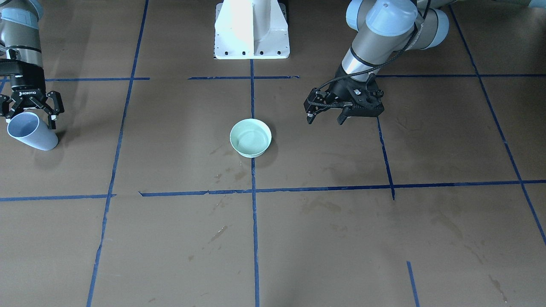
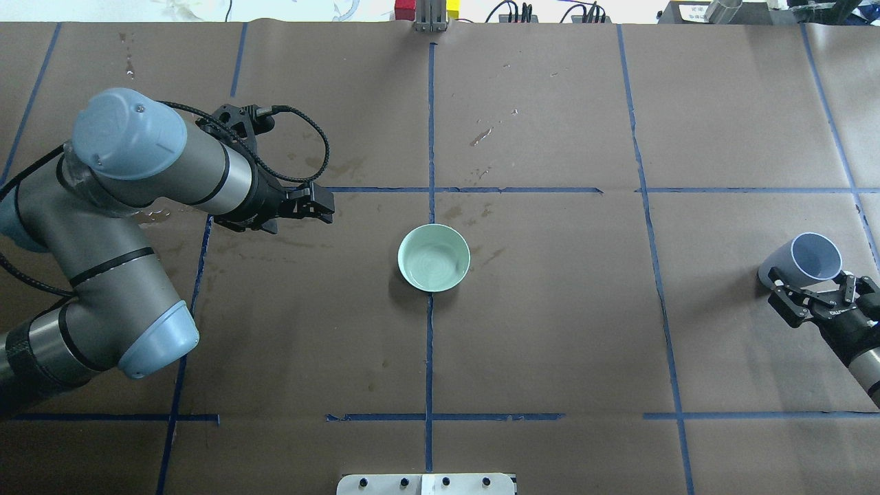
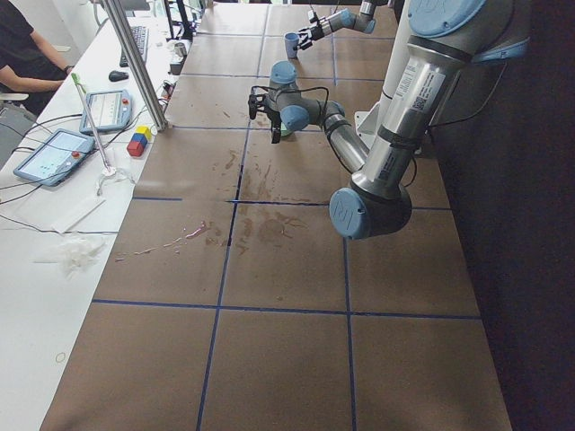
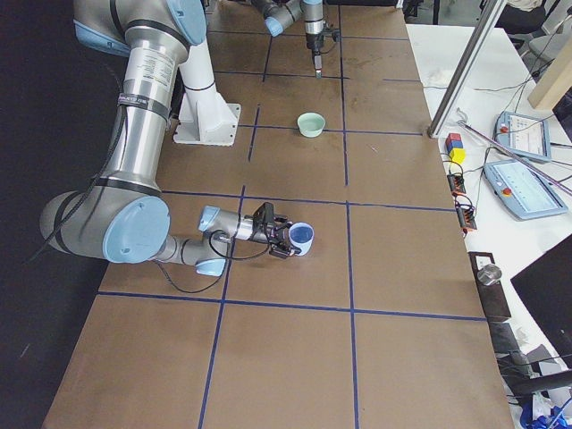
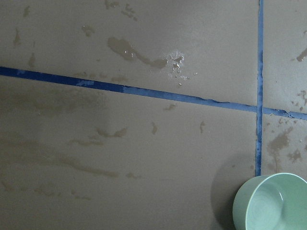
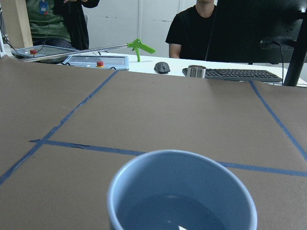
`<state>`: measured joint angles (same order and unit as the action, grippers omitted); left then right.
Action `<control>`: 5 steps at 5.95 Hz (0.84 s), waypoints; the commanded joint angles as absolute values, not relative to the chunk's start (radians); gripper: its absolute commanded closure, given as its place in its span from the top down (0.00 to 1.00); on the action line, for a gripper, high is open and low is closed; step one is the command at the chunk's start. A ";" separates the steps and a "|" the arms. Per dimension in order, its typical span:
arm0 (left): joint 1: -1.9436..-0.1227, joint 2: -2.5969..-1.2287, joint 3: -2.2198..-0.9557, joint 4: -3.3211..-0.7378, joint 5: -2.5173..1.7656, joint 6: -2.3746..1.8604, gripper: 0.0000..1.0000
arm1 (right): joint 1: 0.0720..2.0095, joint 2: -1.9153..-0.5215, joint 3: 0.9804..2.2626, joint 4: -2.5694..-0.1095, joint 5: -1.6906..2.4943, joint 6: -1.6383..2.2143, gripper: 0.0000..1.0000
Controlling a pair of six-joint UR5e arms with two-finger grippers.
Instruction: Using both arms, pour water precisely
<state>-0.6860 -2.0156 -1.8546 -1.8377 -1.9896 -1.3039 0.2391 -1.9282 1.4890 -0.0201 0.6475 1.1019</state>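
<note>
My left arm (image 2: 130,199) is reaching out over the brown table (image 2: 550,330), and my left pincer (image 2: 322,206) is hovering with its fingers parted and nothing between them; the pale green bowl (image 2: 434,257) is sitting just ahead of that pincer and a little toward my body, apart from it, on a blue tape line (image 2: 429,357), and it is showing a little water in its bottom; my left wrist camera is looking down on damp stains on the table, with the bowl's rim (image 5: 271,203) at the lower corner of that view; well beyond the bowl, far from my left pincer, my right arm (image 2: 863,350) is coming in low at the table's edge; my right pincer (image 2: 810,289) is open at the blue-grey cup (image 2: 804,260), its fingers spread around the cup's wall; the cup is standing upright on the table, mouth up; my right wrist camera is showing water inside the cup (image 6: 182,201).
</note>
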 commanded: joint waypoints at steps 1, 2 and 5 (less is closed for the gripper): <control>-0.690 -2.016 -1.856 -1.836 -1.991 -1.302 0.94 | 0.252 -1.918 1.488 -0.020 0.650 1.101 1.00; -0.690 -2.016 -1.856 -1.836 -1.991 -1.302 0.94 | 0.256 -1.901 1.486 -0.021 0.652 1.100 1.00; -0.692 -2.010 -1.864 -1.836 -1.991 -1.302 0.94 | 0.275 -1.899 1.486 -0.021 0.653 1.095 0.99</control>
